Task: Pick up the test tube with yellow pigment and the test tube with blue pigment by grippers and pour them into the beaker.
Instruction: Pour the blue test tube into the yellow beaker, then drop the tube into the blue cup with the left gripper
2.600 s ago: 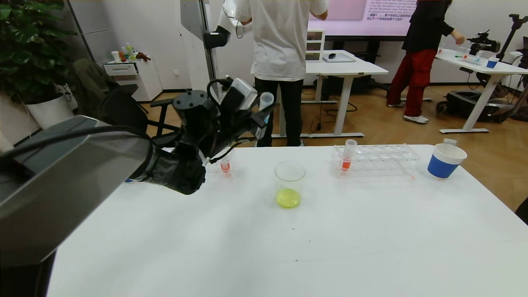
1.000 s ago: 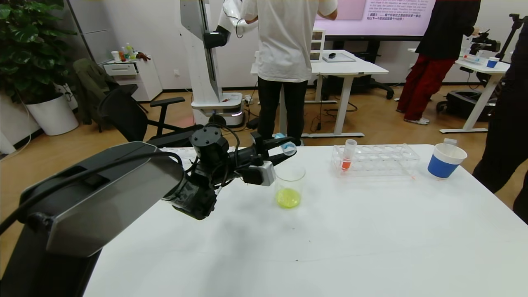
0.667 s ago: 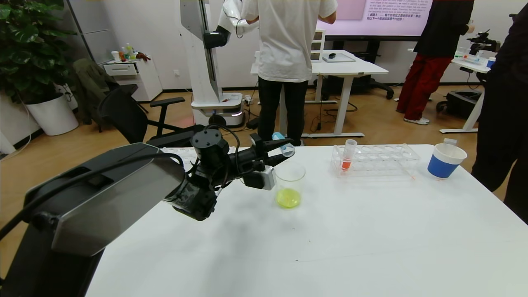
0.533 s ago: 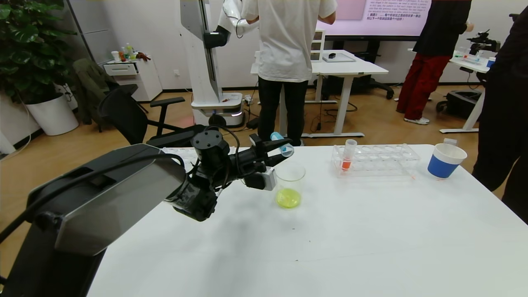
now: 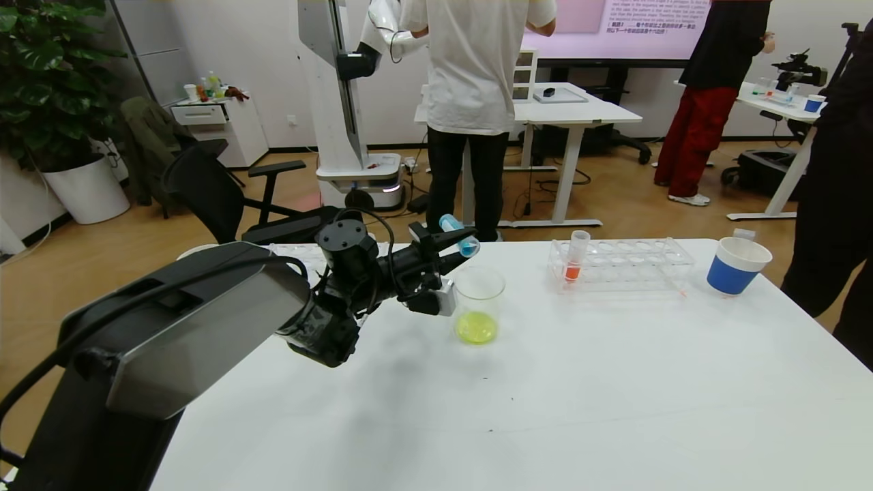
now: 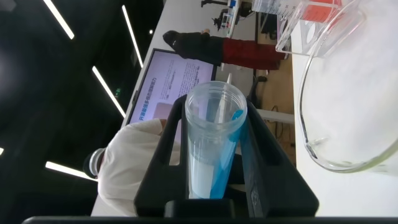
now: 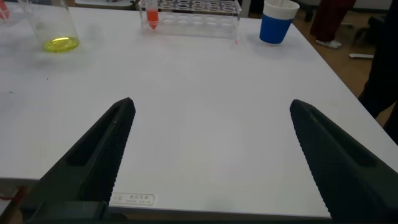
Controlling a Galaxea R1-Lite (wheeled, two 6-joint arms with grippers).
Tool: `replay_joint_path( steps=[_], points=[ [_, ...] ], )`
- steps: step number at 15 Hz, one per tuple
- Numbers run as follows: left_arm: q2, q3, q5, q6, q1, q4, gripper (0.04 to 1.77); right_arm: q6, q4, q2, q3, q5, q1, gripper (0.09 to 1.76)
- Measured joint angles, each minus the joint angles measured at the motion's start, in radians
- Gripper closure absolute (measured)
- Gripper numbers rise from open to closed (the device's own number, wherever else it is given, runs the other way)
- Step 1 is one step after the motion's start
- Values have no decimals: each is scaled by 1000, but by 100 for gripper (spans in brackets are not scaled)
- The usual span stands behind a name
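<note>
Head view: near frame centre, the left gripper [image 5: 455, 243] is clamped on the test tube with blue pigment [image 5: 458, 235], held tilted above the beaker [image 5: 479, 304]. Blue liquid could be spilled onto the table [image 5: 614, 382] if the mouth is left outside the rim.

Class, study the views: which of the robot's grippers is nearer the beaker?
Left. The left gripper, holding the test tube with blue pigment, hangs just above the beaker rim. The right gripper hovers open, well away.
</note>
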Motion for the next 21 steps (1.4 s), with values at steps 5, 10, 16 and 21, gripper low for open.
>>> replay_joint_path(
  steps=[5,10,16,21],
  points=[
    [12,4,1,26,-7,-11,131,0,0,0,0,0,0,11],
    [14,3,0,81,-6,-10,131,0,0,0,0,0,0,11],
    [15,14,0,153,-2,-10,131,0,0,0,0,0,0,11],
    [20,15,-7,190,-10,-9,131,0,0,0,0,0,0,11]
  ],
)
